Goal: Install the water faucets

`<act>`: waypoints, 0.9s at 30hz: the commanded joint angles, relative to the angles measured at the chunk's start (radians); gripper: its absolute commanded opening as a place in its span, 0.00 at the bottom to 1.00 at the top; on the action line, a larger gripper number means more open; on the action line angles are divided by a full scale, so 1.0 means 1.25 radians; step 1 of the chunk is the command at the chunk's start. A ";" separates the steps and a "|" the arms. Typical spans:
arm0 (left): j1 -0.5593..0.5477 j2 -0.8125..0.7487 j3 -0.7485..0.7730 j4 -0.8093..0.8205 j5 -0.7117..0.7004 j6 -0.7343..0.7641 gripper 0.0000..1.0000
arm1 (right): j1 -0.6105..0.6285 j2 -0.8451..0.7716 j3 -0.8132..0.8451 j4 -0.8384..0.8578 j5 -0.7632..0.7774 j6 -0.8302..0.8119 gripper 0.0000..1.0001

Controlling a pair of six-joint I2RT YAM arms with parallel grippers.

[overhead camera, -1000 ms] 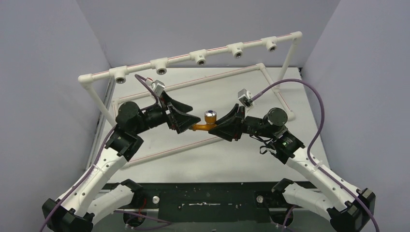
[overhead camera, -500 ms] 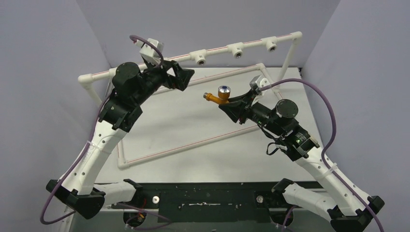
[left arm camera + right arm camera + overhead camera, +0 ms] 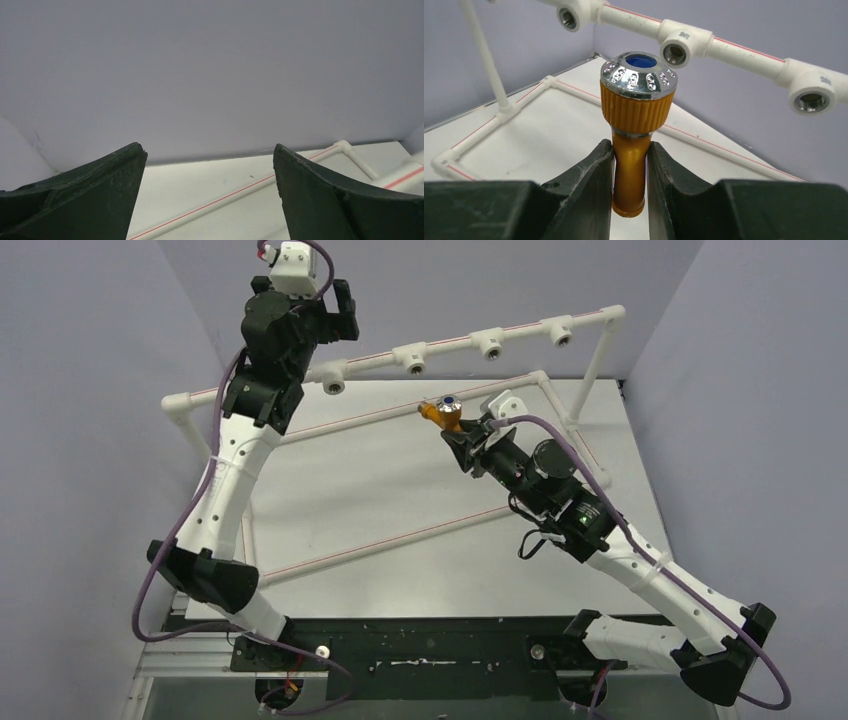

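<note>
- Over on the right half of the pale table top (image 3: pixel 400 500), the right gripper (image 3: pixel 455 432) has its two dark fingers clamped on the small orange-brass water faucet (image 3: pixel 440 411). The tap hangs in the air, just short of the raised white plastic pipe rail (image 3: pixel 525 332).
- By my reading, this is the approach: the tap is in hand but not yet seated in anything.
- The next move calls for precision. The tap's inlet end must sit square to the mouth of one of the white tee sockets (image 3: pixel 676 49) before it is pushed in and probably twisted. Go in at an angle and it could bind at the rim.
- Up at the far left, the left gripper (image 3: pixel 340 312) is raised high with its jaws spread wide and nothing between them.
- The right wrist camera gives the detail: a ribbed orange collar, a chrome studded cap with a blue centre, and fingers pinching the smooth stem below. Three socket mouths face the lens.
- That view hides the bent spout and side branch, so I can't tell from it which way the inlet points.
- The overhead camera gives the layout: the tap below the middle of the rail, both arms, and the flat white pipe frame (image 3: pixel 350 554) lying on the table. The tap is too small there to judge its angle.
- The left wrist camera adds only open fingertips, a bare wall and a strip of table.
</note>
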 commanded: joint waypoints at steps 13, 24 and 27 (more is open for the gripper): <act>0.088 0.288 0.169 -0.289 -0.201 -0.032 0.97 | 0.037 0.045 0.017 0.247 0.157 -0.090 0.00; -0.022 -0.024 -0.324 -0.245 -0.239 -0.090 0.97 | 0.055 0.029 0.002 0.158 0.161 -0.039 0.00; -0.024 -0.055 -0.370 -0.250 -0.220 -0.116 0.97 | 0.056 0.009 -0.006 0.126 0.139 -0.010 0.00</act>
